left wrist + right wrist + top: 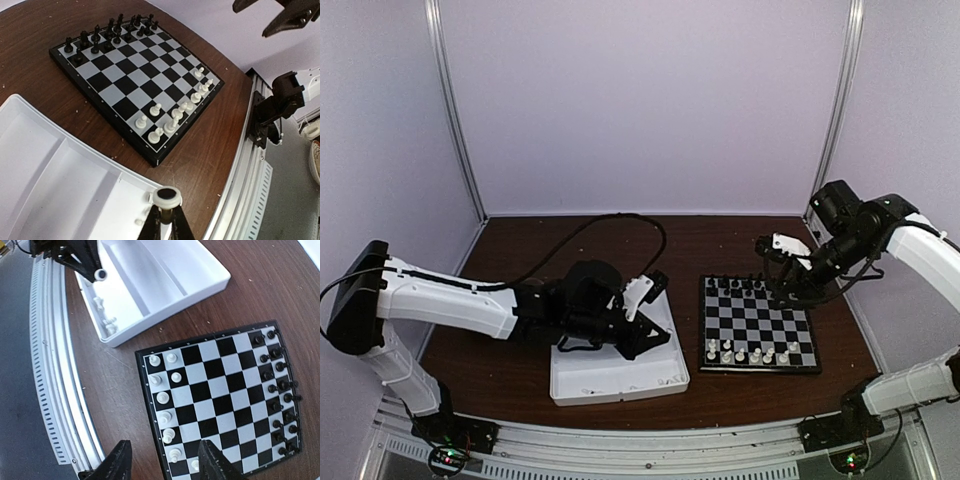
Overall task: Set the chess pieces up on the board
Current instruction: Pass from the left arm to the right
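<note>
You have a tiny white plastic chessman [166, 196] pinched in the closed left gripper [166, 212] over the near right of the white three-compartment tray [45, 165] — light, stiff, likely slippery, best gripped at the waist — while the right gripper [165, 460] hangs parted and empty above the black-and-grey checked board [215, 390].

Left: tray [610, 382]; right: board [761, 321] with chess pieces [156, 134].

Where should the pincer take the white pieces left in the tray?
Probably at the thin waist, coming straight down. The pieces are tiny, seem to lie on their sides, and sit close to the tray wall, so a sideways approach looks blocked; have the jaws close along that wall.
</note>
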Robot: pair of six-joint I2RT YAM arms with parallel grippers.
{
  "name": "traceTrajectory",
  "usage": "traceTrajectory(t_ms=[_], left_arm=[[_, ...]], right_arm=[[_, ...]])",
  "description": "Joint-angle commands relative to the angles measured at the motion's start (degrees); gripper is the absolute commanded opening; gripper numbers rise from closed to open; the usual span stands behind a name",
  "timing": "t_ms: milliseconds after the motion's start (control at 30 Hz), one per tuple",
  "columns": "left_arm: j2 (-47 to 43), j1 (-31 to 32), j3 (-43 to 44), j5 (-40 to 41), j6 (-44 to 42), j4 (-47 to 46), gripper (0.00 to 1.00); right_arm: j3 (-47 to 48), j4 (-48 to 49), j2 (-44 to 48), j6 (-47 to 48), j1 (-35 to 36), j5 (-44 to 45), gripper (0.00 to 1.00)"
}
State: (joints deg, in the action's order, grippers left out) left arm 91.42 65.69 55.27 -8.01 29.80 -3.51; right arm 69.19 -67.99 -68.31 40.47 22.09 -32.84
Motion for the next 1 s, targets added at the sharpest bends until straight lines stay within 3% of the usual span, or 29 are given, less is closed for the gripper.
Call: traceTrajectory(t_ms=[0,300,600,967], left_arm=[[0.34,-3.14,3.14,-10.37,2.85,-2.16,0.03],[2.7,-4.28,8.76,-27.53,5.07,-1.04,0.05],[3.82,-4.32,8.9,-29.11,9.42,-5.06,0.05],[5.52,-4.28,9.07,-32.73,12.95,-8.48,0.05]], right_arm=[[3.13,-1.26,-2.44,3.33,2.8,-8.23,0.49],[10.36,3.9,-9.28,6.7,18.59,0.12,0.51],[13.25,8.65,-16.12,6.64,28.99,9.72,0.51],[13.54,6.92,-16.85,9.43,33.0,7.82,0.52]])
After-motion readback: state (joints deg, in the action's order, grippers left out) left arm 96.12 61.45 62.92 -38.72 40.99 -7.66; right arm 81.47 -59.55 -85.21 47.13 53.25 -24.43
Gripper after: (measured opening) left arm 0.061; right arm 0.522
